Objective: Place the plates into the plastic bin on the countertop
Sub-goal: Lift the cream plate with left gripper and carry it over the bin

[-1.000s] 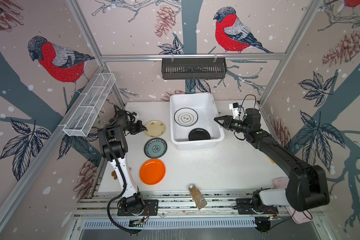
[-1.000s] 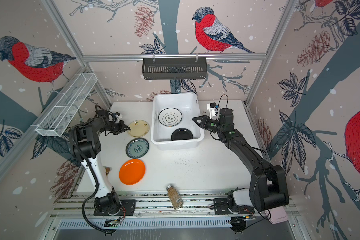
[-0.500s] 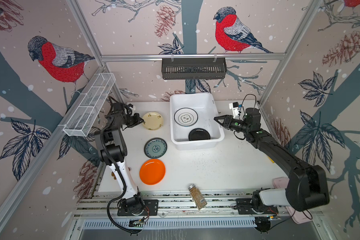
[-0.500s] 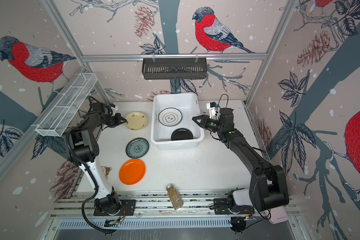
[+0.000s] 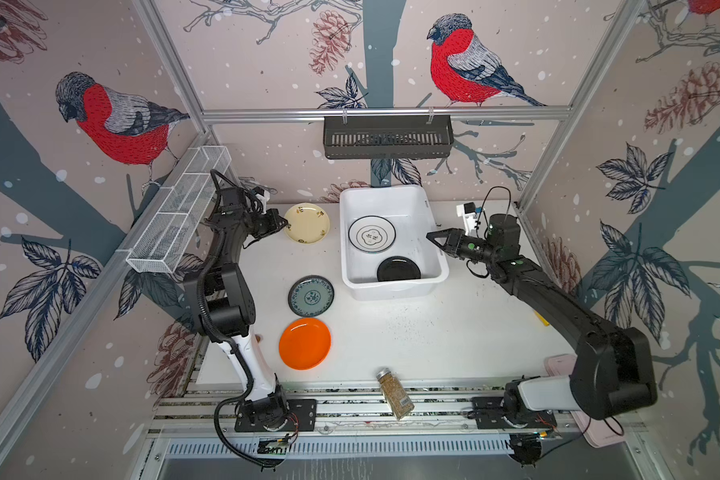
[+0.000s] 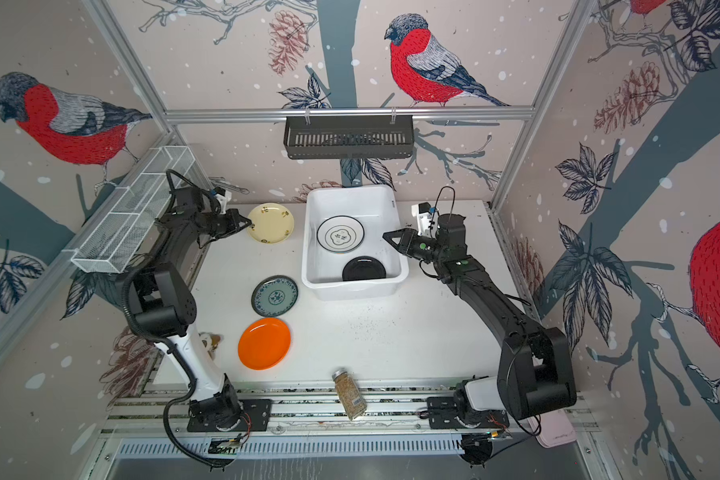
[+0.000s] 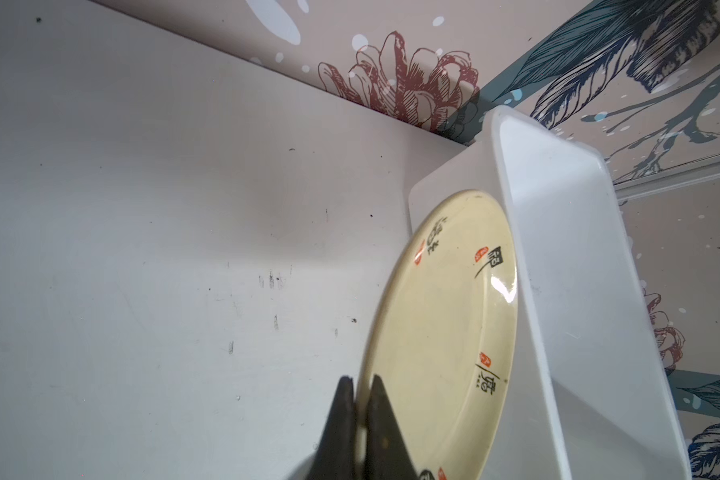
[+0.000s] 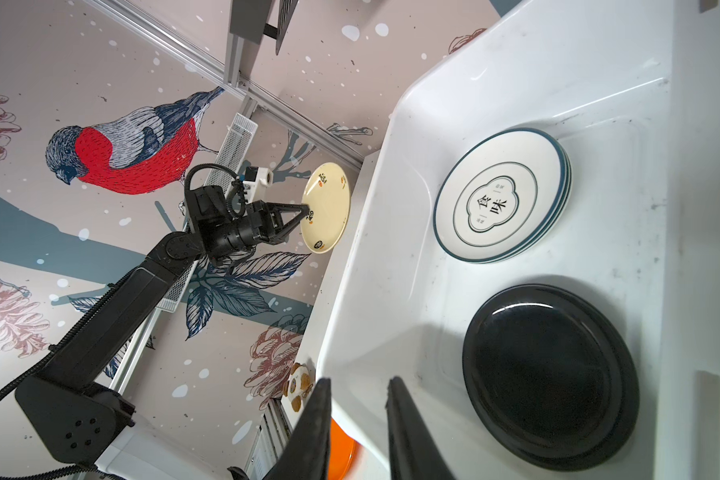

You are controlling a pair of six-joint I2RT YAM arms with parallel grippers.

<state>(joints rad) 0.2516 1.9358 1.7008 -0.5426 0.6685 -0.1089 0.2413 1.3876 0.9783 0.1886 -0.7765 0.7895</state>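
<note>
The task looks partly done. Inside the plastic bin (image 5: 391, 291) lie the black plate (image 5: 398, 269), at the bin's near end, and the white plate with the black rim (image 5: 371, 234), toward its far end. In the right wrist view more rims show under that white plate, so it tops a small stack; how many lie beneath I cannot tell.

The cream plate (image 5: 307, 223) is in transit. The left gripper (image 7: 360, 382) is clenched on its rim and holds it off the countertop (image 5: 454, 324), just beside the bin's far corner on the left arm's side and not yet over the rim.

Left to do, by my reading, is that plate plus two more. The teal plate (image 5: 311, 296) lies flat near the bin's near corner on the same side, and the orange plate (image 5: 304, 343) lies beyond it, farther from the bin.

The right gripper (image 8: 359, 380) hangs over the bin's opposite rim with its jaws parted and nothing between them.

Count — one cream, one teal, one orange, one black and at least one white rimmed plate, so five clearly seen. There is one bin and two grippers.
</note>
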